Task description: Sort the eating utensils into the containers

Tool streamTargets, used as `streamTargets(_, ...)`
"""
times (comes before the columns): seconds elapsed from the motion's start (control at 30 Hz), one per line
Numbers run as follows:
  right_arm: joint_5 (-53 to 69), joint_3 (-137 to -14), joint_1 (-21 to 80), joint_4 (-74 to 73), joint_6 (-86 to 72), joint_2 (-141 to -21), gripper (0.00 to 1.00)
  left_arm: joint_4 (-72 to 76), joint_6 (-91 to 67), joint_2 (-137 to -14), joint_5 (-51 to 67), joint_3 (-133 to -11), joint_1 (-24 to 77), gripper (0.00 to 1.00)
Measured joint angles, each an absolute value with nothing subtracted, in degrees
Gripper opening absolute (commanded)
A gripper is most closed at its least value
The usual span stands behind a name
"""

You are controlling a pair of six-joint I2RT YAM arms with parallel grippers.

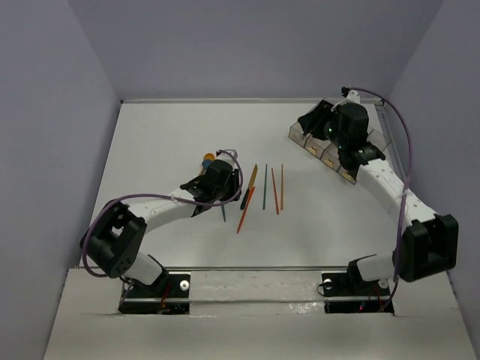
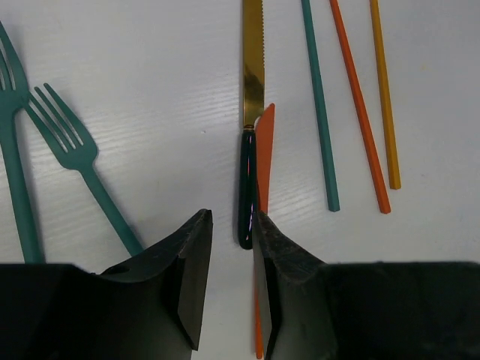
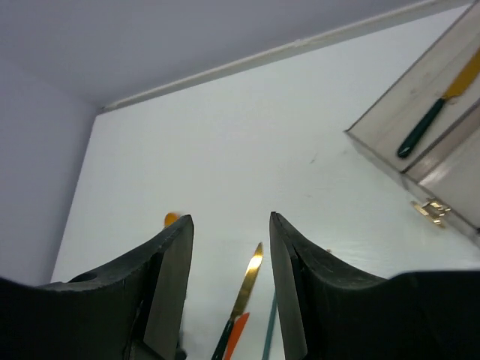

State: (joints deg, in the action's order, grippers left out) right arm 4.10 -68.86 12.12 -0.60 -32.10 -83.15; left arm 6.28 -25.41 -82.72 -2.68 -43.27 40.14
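Left wrist: two teal plastic forks lose their handles behind the left gripper, and the flat orange knife disappears behind it too. The gold-bladed, dark-handled knife and three thin plastic chopsticks are clipped by the top edge. Top view: the right arm covers most of the smoky-clear plastic bins, so their contents are unreadable.
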Motion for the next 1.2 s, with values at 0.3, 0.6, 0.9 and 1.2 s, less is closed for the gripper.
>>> streamTargets(0.3, 6.42, -52.21, 21.67, 0.45, -30.59, -69.69, 0.51, 9.08, -22.98, -90.26, -2.98, -46.81, 41.21, 0.29)
streamTargets(0.6, 7.64, -46.17, 21.74, 0.54, -29.89, -67.94, 0.51, 10.09, -21.63, -94.35, -1.74, -47.18, 42.41, 0.30)
streamTargets(0.9, 8.97, -43.72, 21.74, 0.67, -29.80, -67.85, 0.51, 9.78, -20.47, -98.21, -2.79, -50.04, 42.78, 0.22)
streamTargets(1.2, 9.50, -42.87, 21.74, 0.84, -29.78, -66.37, 0.50, 9.41, -19.57, -99.42, -6.44, -51.18, 42.81, 0.17)
